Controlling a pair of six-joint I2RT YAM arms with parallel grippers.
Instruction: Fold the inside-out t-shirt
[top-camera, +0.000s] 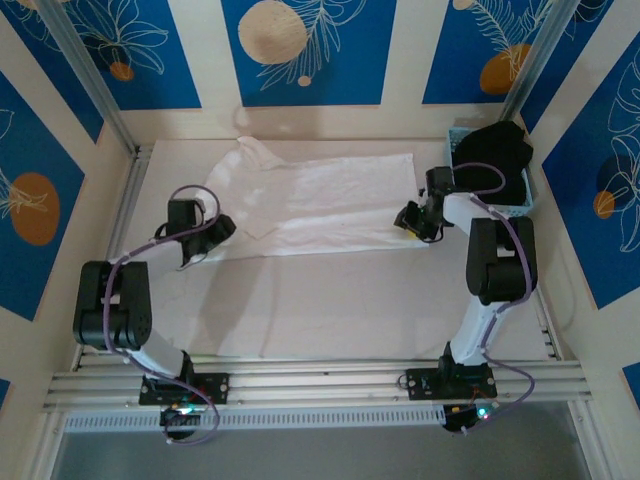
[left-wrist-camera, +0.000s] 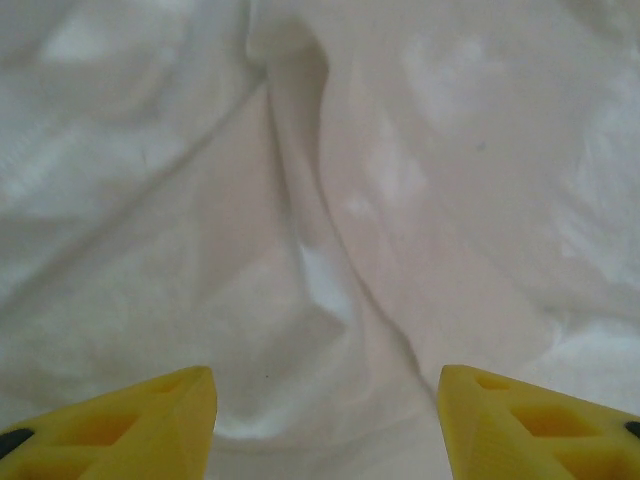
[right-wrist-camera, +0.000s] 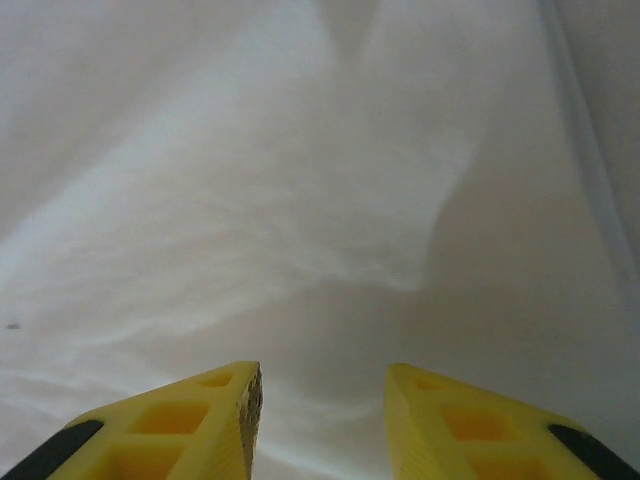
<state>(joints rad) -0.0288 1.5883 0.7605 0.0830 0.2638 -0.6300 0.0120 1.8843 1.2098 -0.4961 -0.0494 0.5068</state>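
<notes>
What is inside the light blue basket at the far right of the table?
A black garment is heaped in the basket, rising above its rim. The basket's floor and anything beneath the garment are covered.

Pale table (top-camera: 330, 310); white t-shirt (top-camera: 330, 205) spread flat across far half; light-blue bin (top-camera: 528, 200) at far right corner.
</notes>
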